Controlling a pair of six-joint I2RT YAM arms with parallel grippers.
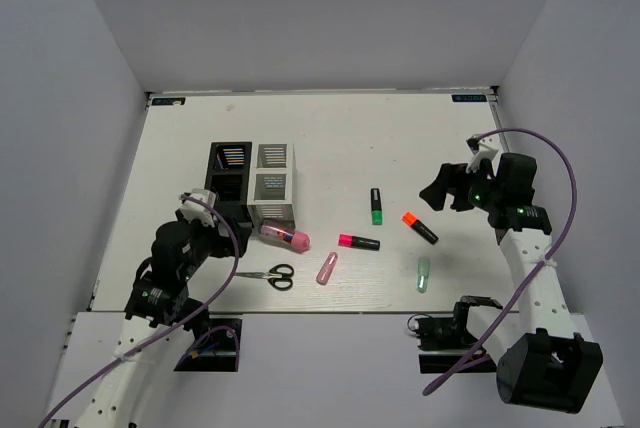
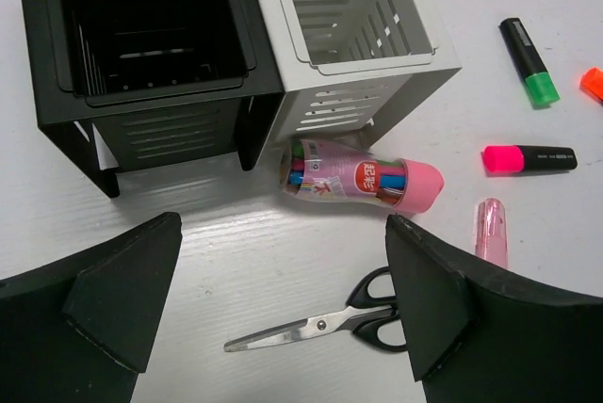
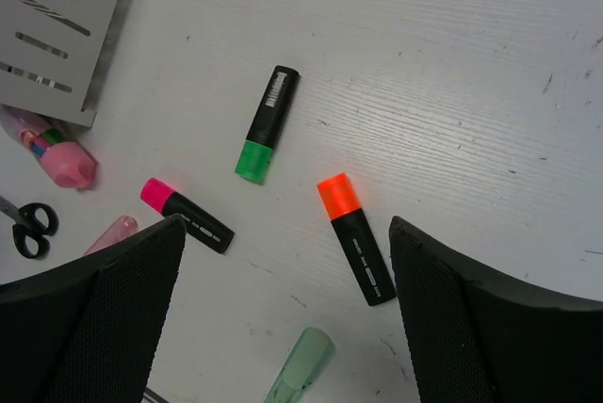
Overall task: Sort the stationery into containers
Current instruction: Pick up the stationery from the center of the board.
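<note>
Left tool (image 2: pixel 283 290): fingers spread wide, nothing between them. It hangs above the tabletop (image 1: pixel 340 138) on the near-left side of the white holder (image 1: pixel 272 186). Right tool (image 3: pixel 287 281): also spread, also gripping nothing, well to the right of the white holder, raised off the surface.

The white holder stands upright with two square compartments, one behind the other. The black holder (image 1: pixel 228 180) touches the white holder's left wall and has the same shape, upright.

All the loose stationery lies flat on the tabletop, outside both holders:
- pink bottle-shaped tub of pens: just off the near end of the white holder, its cap pointing right. I can't tell if its base touches the holder's foot.
- scissors (image 1: pixel 270 275): nearer to me than the white holder, past the tub, blades closed and pointing left, black handles to the right.
- pale pink stick (image 1: pixel 327 268): near-right of the white holder, just right of the scissor handles.
- pink-capped highlighter (image 1: pixel 358 241): right of the white holder's near end, cap toward the holder.
- green-capped highlighter (image 1: pixel 376 206): right of the white holder, cap toward me.
- orange-capped highlighter (image 1: pixel 420 228): further right of the white holder, lying diagonally, under my right tool's view.
- mint stick (image 1: pixel 423 274): far right and nearer to me than the white holder.
</note>
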